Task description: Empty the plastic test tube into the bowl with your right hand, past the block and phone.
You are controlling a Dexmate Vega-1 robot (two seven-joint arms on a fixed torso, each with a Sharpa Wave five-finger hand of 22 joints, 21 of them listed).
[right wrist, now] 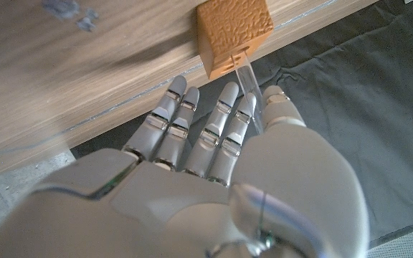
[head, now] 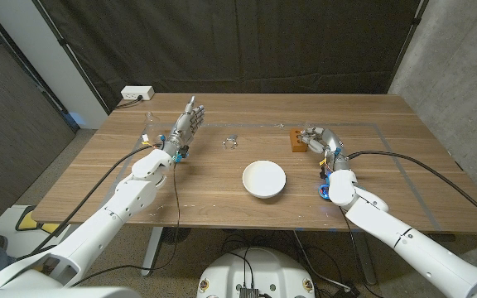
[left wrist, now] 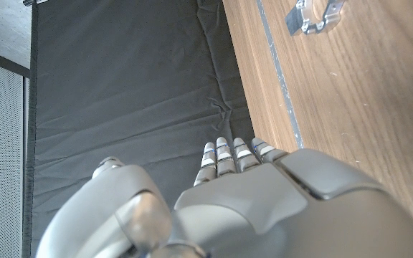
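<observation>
A clear plastic test tube (right wrist: 249,74) stands in an orange block (right wrist: 233,30) about halfway to the table's far edge; the block (head: 294,141) is also in the head view. My right hand (head: 322,142) is right beside the block, with its fingers (right wrist: 208,126) stretched toward it. The tube runs between the thumb (right wrist: 279,106) and the nearest finger, and I cannot tell whether they touch it. A white bowl (head: 264,179) sits mid-table, nearer than the block and to its left. My left hand (head: 186,126) stands at the far left with straight fingers (left wrist: 233,155) and holds nothing.
A small clear and metal object (head: 230,141) lies between the two hands, also seen in the left wrist view as a clear and metal object (left wrist: 317,14). A white power strip (head: 137,94) lies at the table's far left corner. A black curtain (head: 247,45) hangs behind.
</observation>
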